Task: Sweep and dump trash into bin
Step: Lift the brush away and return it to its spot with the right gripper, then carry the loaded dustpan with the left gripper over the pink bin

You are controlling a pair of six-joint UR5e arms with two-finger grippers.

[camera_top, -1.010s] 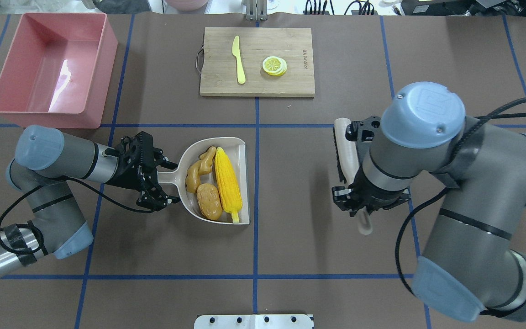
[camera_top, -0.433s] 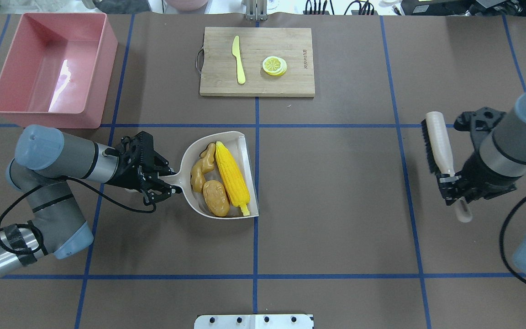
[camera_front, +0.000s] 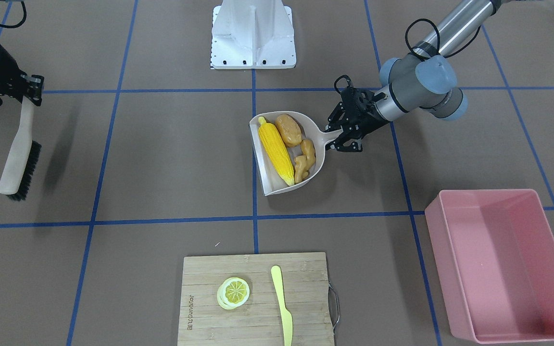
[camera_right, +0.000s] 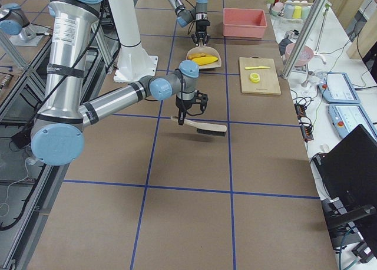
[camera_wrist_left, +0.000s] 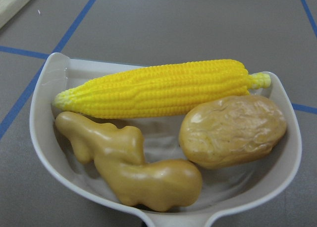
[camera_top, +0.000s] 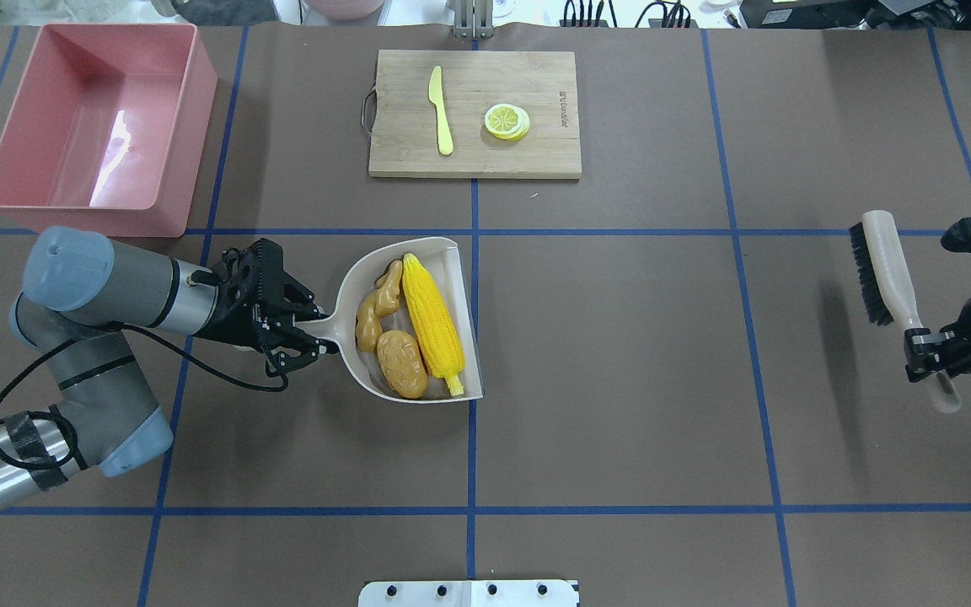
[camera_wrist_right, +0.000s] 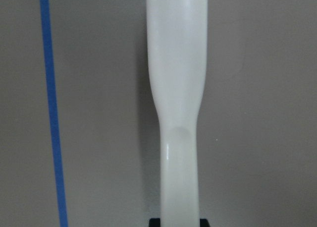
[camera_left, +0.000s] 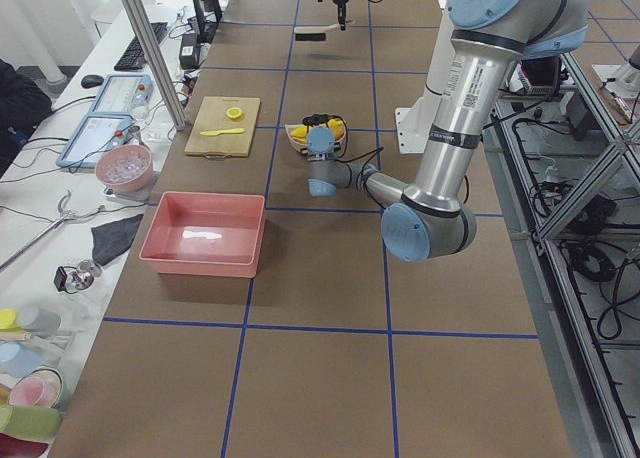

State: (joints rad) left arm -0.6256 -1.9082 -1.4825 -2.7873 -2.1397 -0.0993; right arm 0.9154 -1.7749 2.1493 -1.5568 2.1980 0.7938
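Three toy foods, corn (camera_top: 433,327), potato (camera_top: 401,375) and ginger (camera_top: 376,308), lie in the dustpan (camera_top: 457,274), ready to ride. The left gripper (camera_top: 310,334) pinches its handle (camera_top: 327,329). The bin (camera_top: 192,139) waits at ten o'clock. At three o'clock the right gripper (camera_top: 928,358) pinches the brush (camera_top: 886,265), out of the way.

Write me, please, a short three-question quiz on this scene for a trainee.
1. True or false: the corn cob lies in the pink bin.
2. Which gripper holds the brush: (a) left, (b) right?
3. Fill in: the left gripper grips the handle of the ____.
Key: 1 false, it lies in the dustpan; 2 (b), the right gripper; 3 dustpan.
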